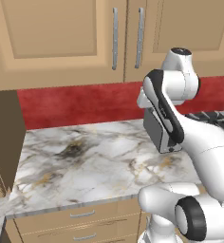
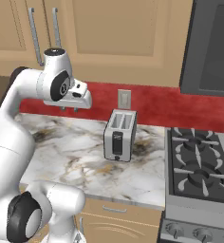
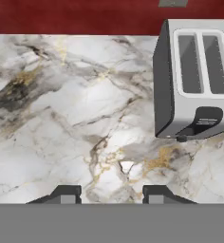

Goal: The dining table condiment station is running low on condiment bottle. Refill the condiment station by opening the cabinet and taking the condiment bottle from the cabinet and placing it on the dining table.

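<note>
The cabinet [image 1: 61,38] doors are closed, so the condiment bottle presumably sits hidden inside, up above the jaws. The gripper [image 3: 104,193] hangs over the marble counter [image 3: 61,118], pointing down, its jaws spread apart and empty; the toaster [image 3: 194,78] stands ahead and beside them.

closed cabinet [image 1: 61,38] above bare marble counter [image 1: 85,161]

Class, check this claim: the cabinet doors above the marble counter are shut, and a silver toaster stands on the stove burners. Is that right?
Not quite. The toaster stands on the marble counter, left of the stove, as the right base view shows. The cabinet doors are indeed shut.
</note>
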Controlling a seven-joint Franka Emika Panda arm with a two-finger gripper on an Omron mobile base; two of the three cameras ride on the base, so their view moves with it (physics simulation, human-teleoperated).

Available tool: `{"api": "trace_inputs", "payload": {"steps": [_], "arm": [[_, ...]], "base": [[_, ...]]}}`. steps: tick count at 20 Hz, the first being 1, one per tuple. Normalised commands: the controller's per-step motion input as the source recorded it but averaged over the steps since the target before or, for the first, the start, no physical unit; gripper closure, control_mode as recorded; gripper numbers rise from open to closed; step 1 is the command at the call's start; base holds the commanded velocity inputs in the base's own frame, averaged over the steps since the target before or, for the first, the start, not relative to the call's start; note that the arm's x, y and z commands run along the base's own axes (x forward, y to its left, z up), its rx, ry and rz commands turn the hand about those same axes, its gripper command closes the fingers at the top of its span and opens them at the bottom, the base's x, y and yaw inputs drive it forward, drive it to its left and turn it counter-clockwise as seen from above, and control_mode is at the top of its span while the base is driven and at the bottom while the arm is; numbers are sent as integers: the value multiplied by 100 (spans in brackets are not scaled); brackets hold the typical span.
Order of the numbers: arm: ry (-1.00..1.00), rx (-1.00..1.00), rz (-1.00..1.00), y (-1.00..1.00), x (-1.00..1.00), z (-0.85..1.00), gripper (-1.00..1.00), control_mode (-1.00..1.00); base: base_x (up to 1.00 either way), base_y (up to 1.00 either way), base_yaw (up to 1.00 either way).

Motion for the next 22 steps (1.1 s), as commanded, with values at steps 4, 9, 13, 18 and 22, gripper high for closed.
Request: {"api": "trace_inputs", "payload": {"steps": [4,9,13,18,22], "arm": [[-8,0,0,2,-51,-1,-100,-100],[-49,0,-1,2,-58,13,-100,-100],[-80,0,0,11,-42,68,-100,-100],[-68,-1,0,24,-8,91,-100,-100],[-36,0,0,13,-1,49,-100,-100]], "base": [[0,0,0],[0,0,0],[0,0,0],[0,0,0],[0,0,0]]}}
